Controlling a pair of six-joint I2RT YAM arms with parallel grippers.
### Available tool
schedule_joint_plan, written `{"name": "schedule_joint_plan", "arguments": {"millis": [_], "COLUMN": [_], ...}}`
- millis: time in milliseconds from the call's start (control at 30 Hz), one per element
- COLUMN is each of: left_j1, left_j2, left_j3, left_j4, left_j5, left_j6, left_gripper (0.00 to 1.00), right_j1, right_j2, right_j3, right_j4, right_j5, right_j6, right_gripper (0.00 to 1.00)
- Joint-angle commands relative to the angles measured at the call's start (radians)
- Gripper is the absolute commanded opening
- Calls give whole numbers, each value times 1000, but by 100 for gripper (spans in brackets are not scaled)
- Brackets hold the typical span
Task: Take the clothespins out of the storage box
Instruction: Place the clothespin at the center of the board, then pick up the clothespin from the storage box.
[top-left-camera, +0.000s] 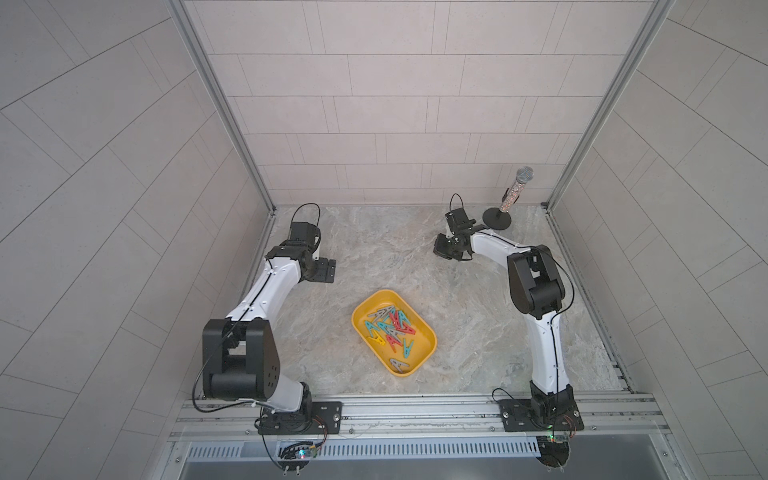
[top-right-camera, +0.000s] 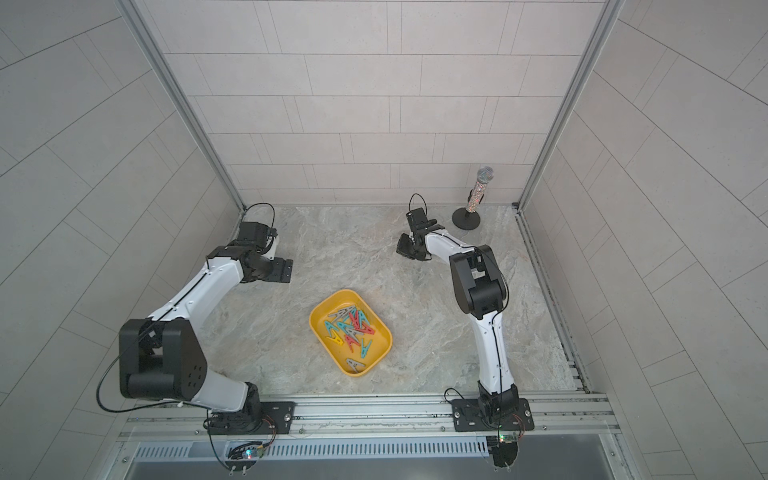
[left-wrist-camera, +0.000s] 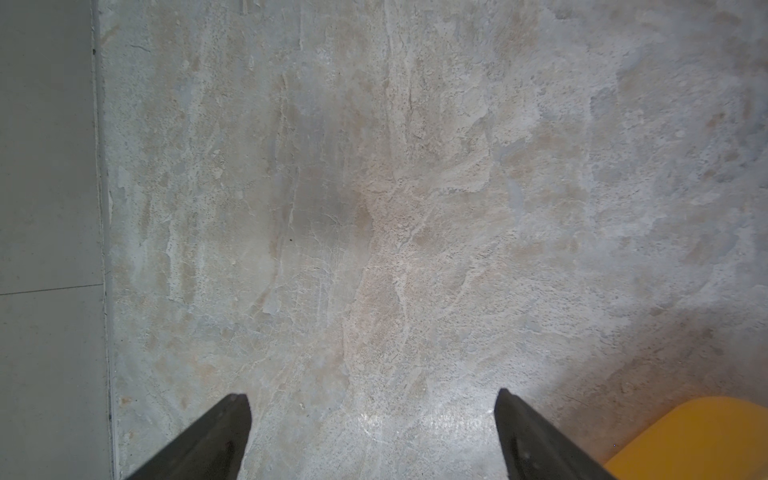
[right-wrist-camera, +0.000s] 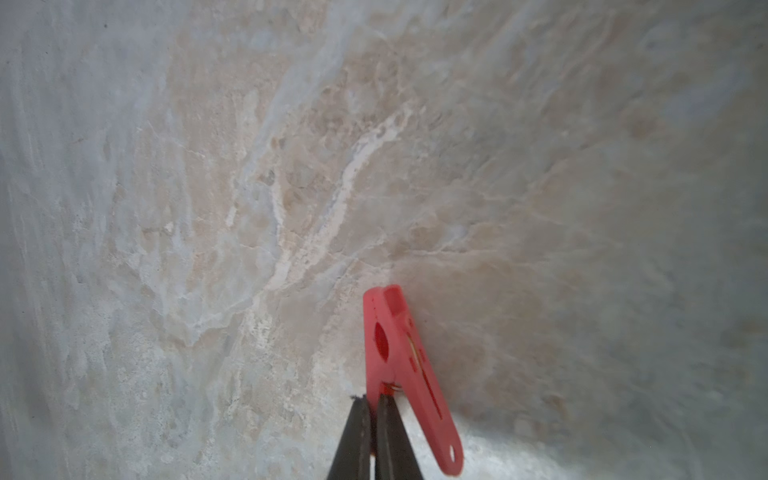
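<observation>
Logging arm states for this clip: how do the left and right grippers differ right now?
The left gripper has fingers spread wide, empty; the right gripper is shut on a red clothespin. The right gripper sits close to the microphone stand; the left gripper is across the table from it. Both are outside the storage box.

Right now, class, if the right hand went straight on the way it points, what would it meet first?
Probably the marbled grey tabletop: the right hand, shut on a red A-shaped plastic clothespin, points down at it, so that peg would likely touch first.
</observation>
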Motion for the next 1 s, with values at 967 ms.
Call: {"name": "schedule_joint_plan", "arguments": {"millis": [967], "left_j1": [4], "left_j2": [-25], "left_j3": [-14], "left_j4": [5], "left_j5": [17], "left_j6": [-2], "left_gripper": [100], "right_j1": [120], "right_j2": [-438], "right_j3": [-276], "right_j4": [-105], "right_j5": [-49], "right_j6": [-174], "right_gripper": [26]}}
